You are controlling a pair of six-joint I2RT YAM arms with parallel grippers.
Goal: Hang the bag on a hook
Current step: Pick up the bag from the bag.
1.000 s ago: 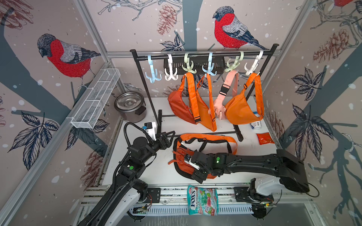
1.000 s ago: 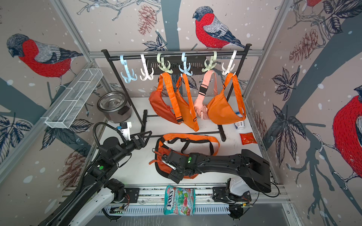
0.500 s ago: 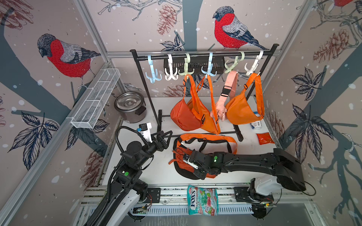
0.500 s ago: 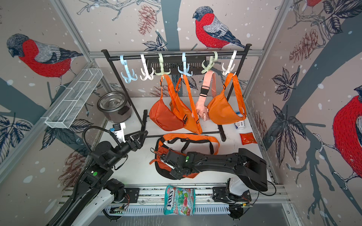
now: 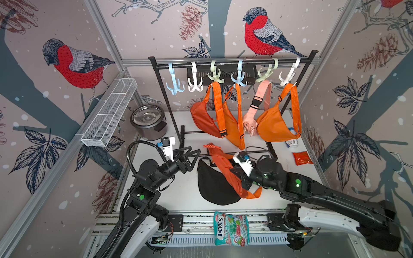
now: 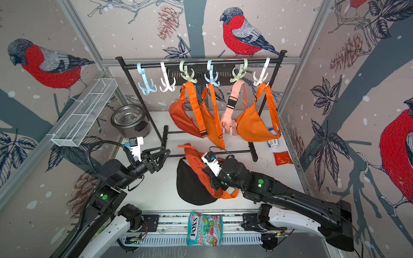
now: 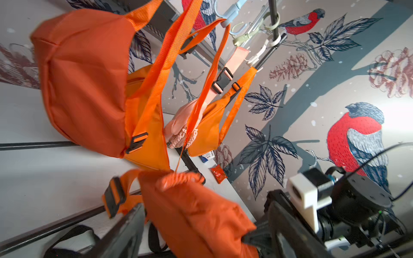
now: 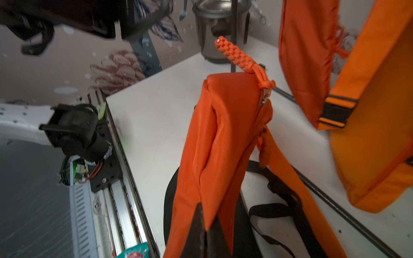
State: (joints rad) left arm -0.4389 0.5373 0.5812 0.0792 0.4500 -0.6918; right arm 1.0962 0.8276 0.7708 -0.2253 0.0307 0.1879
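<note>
The orange bag (image 5: 224, 166) (image 6: 195, 164) hangs off the table in my right gripper (image 5: 241, 178) (image 6: 212, 177), which is shut on its fabric. The right wrist view shows the dark fingers pinched together on the bag (image 8: 223, 145) at the gripper (image 8: 207, 232), and a braided zip pull (image 8: 234, 55) at the bag's top end. My left gripper (image 5: 190, 154) (image 6: 159, 154) stands open just left of the bag's upper end. In the left wrist view the bag (image 7: 196, 212) shows beyond that open gripper (image 7: 205, 227). A light blue hook (image 5: 175, 87) and a white hook (image 5: 194, 83) on the rack are bare.
A black bag (image 5: 214, 189) lies on the table under the orange one. Three orange bags (image 5: 274, 125) and a pink one (image 5: 250, 120) hang on the other hooks. A steel pot (image 5: 148, 121), wire basket (image 5: 109, 114), candy packet (image 5: 231, 225), red sachet (image 5: 302, 157) and small bottle (image 5: 291, 143) stand around.
My right gripper has shut on the orange bag and raised it, uncovering the black bag beneath. The left arm has barely shifted. The hung orange bags have swung.
</note>
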